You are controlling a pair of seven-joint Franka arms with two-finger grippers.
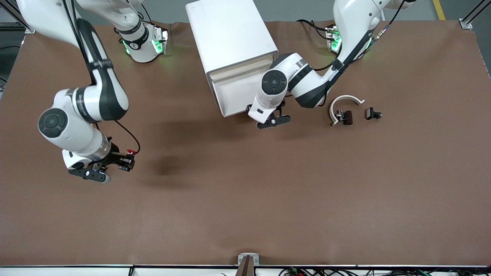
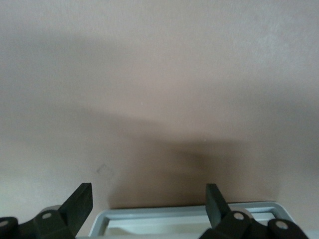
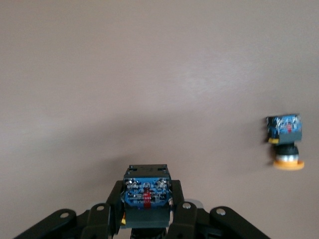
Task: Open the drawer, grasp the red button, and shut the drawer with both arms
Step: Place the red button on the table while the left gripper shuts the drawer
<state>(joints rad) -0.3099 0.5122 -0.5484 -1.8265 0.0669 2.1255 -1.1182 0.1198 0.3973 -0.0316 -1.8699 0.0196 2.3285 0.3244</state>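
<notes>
My right gripper [image 1: 123, 161] is shut on the button [image 1: 130, 152], which has a red cap and a blue-grey body [image 3: 147, 194], well above the table toward the right arm's end. The fingers [image 3: 182, 211] clamp the body from both sides. The white cabinet [image 1: 230, 38] stands mid-table near the arms' bases. My left gripper [image 1: 270, 119] hangs open just in front of its lowest fronts. In the left wrist view a pale tray rim of the drawer [image 2: 189, 213] shows between the open fingers [image 2: 79, 204], with a little of its inside visible.
A like button with an orange-yellow cap [image 3: 285, 142] lies on the table near my right gripper. Toward the left arm's end lie a white curved piece [image 1: 347, 100] and two small black parts [image 1: 345, 116] [image 1: 373, 114]. Brown table [image 1: 245, 199] stretches toward the camera.
</notes>
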